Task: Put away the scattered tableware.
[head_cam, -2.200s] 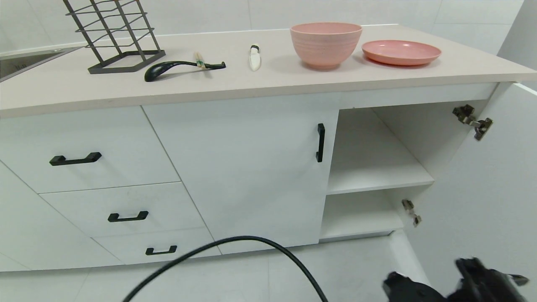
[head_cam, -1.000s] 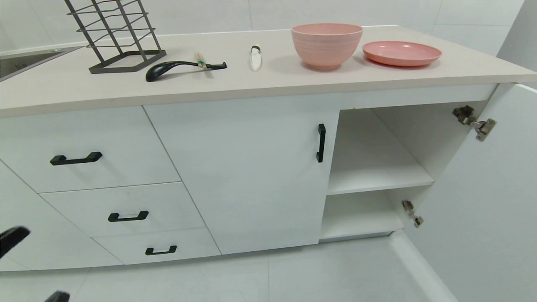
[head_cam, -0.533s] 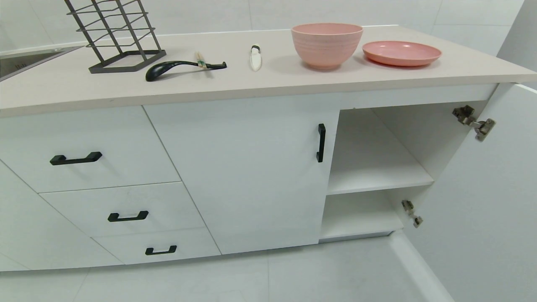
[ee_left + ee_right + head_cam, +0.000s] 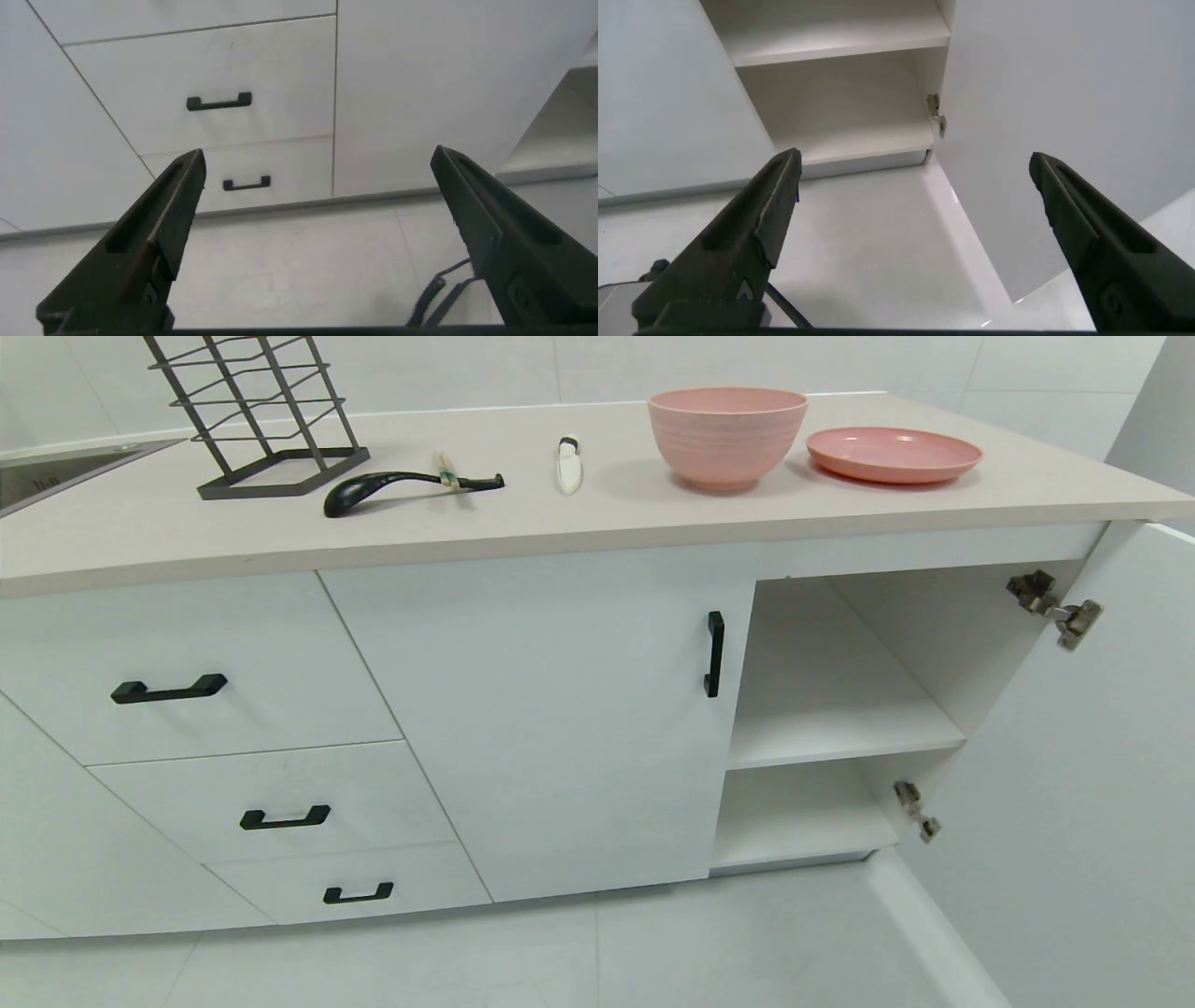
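Bench [image 4: 840,504] carries all the tableware. Pink bowl [image 4: 727,434] at the right, pink plate [image 4: 893,452] just beside it, further right. A small white utensil [image 4: 568,462] lies left of the bowl. Further left, a black spoon [image 4: 392,485] lies with chopsticks [image 4: 446,471] across its handle. Wire rack [image 4: 257,420] stands at the far left.

Below the bowl and plate the cupboard door [image 4: 1074,756] hangs open on two bare shelves [image 4: 831,728].

Left pincer [image 4: 318,157] is spread wide, gripping nothing, low before the drawers [image 4: 215,84]. Right pincer [image 4: 915,157] is likewise spread wide, nothing in it, facing the lower shelf [image 4: 850,112].
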`<state>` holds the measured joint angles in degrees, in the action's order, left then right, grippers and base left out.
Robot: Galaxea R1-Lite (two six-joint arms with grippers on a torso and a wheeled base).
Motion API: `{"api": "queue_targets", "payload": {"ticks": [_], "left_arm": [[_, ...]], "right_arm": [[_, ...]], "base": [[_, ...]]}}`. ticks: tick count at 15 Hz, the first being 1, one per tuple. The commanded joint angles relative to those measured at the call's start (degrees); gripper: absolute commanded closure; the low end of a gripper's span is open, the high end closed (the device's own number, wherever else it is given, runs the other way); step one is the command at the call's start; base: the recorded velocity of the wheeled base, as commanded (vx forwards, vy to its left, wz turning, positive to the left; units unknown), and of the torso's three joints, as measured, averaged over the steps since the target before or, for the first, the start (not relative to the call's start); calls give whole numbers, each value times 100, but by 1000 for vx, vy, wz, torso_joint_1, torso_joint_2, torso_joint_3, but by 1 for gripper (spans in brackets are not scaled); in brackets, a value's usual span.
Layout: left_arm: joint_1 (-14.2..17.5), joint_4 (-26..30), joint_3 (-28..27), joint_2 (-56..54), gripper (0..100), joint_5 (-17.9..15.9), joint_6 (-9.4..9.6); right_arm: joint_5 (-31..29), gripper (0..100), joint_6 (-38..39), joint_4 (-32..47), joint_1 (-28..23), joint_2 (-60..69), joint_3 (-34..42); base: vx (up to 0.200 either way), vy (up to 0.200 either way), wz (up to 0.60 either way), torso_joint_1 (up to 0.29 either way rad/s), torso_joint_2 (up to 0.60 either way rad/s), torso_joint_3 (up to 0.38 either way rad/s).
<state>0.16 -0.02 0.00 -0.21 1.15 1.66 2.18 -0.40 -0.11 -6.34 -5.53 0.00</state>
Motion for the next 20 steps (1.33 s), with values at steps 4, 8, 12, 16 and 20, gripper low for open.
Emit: {"api": "queue_targets", "payload": {"ticks": [4, 8, 12, 16, 20], "left_arm": [[2, -6, 0, 21, 0, 44, -219], [2, -15, 0, 21, 0, 52, -210], [2, -15, 0, 21, 0, 158, -429], [2, -15, 0, 21, 0, 246, -447], [2, -15, 0, 21, 0, 246, -438]], "right_arm": [[-7, 0, 5, 11, 1, -18, 0], [-7, 0, 14, 11, 1, -18, 0], [-7, 0, 5, 11, 1, -18, 0], [-7, 0, 14, 11, 1, -18, 0], [-7, 0, 5, 11, 1, -18, 0]], "base": [[0, 0, 0, 0, 0, 0], [0, -200, 0, 1, 1, 2], [0, -50, 0, 1, 1, 1], [0, 0, 0, 0, 0, 0], [200, -200, 0, 1, 2, 2]]}}
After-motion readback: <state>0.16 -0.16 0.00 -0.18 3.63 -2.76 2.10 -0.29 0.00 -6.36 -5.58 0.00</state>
